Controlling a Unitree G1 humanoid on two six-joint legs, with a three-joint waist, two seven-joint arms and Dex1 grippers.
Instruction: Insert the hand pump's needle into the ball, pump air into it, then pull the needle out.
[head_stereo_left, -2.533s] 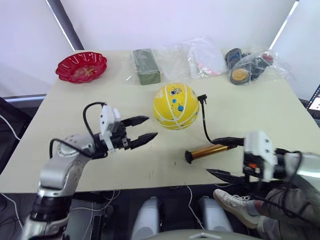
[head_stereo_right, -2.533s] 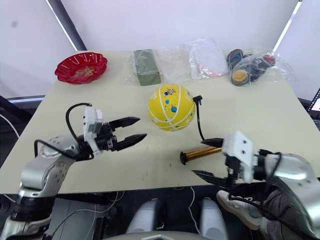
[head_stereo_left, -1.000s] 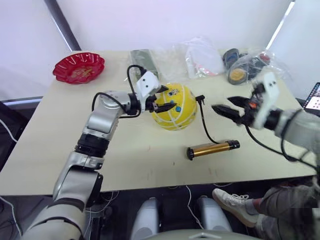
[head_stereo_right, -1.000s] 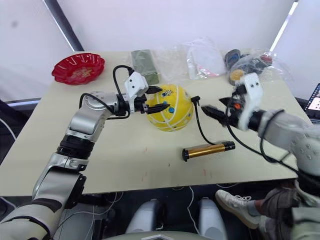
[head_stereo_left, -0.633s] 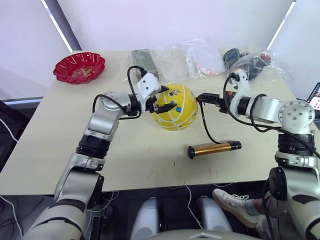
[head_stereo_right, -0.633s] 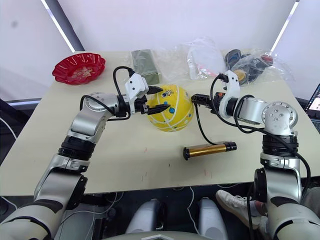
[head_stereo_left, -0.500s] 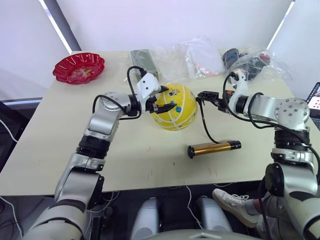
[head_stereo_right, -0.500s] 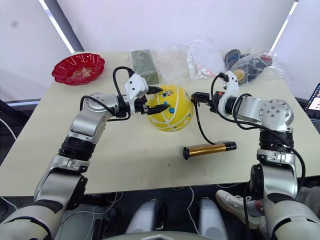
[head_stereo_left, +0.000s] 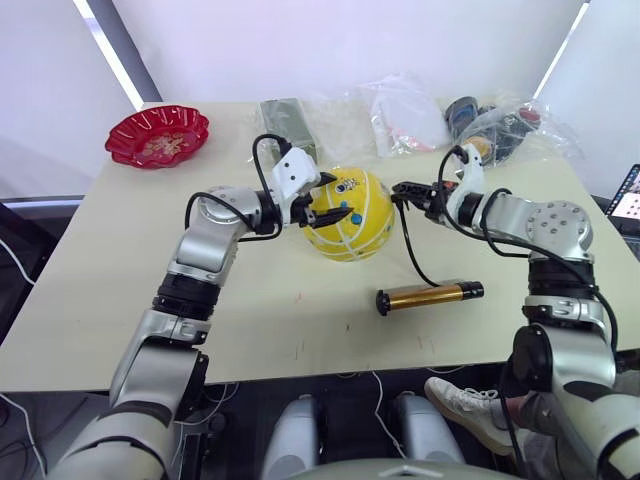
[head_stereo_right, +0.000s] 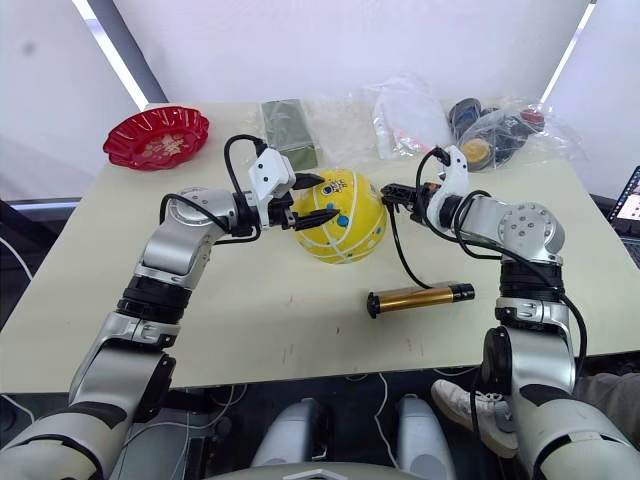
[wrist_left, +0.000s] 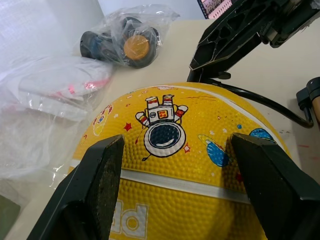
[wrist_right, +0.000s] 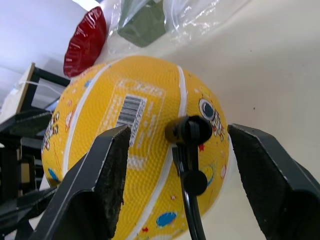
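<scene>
The yellow ball with white curved stripes and small blue astronaut prints (head_stereo_left: 350, 213) is sitting near the middle of the pale beige table (head_stereo_left: 250, 300). The left gripper (head_stereo_left: 327, 197) is reaching it from the robot's left with its 2 black fingers spread wide — in the left wrist view 1 fingertip (wrist_left: 102, 172) is lying against the pebbled yellow surface on each side of an astronaut print, so the gripper is bracing the ball rather than closing on it.

The right gripper (head_stereo_left: 411, 191) is hovering just beside the ball's right side, fingers apart. In the right wrist view the small black fitting of the needle (wrist_right: 188, 131) is sitting between those 2 fingers, right at the ball's surface near a white stripe; whether the metal tip is inside the ball cannot be told, and the fingers are not touching the fitting.

The thin black hose (head_stereo_left: 412, 255) is curving down from the fitting to the hand pump with the shiny gold-bronze cylinder and black end caps (head_stereo_left: 430, 296), which is lying flat on the table in front of the ball, nearer the robot — well apart from both grippers.

Along the far edge of the table a red scalloped bowl (head_stereo_left: 157, 135), a dark green wrapped block (head_stereo_left: 285, 116) and several clear plastic bags (head_stereo_left: 410, 112) are lying.
</scene>
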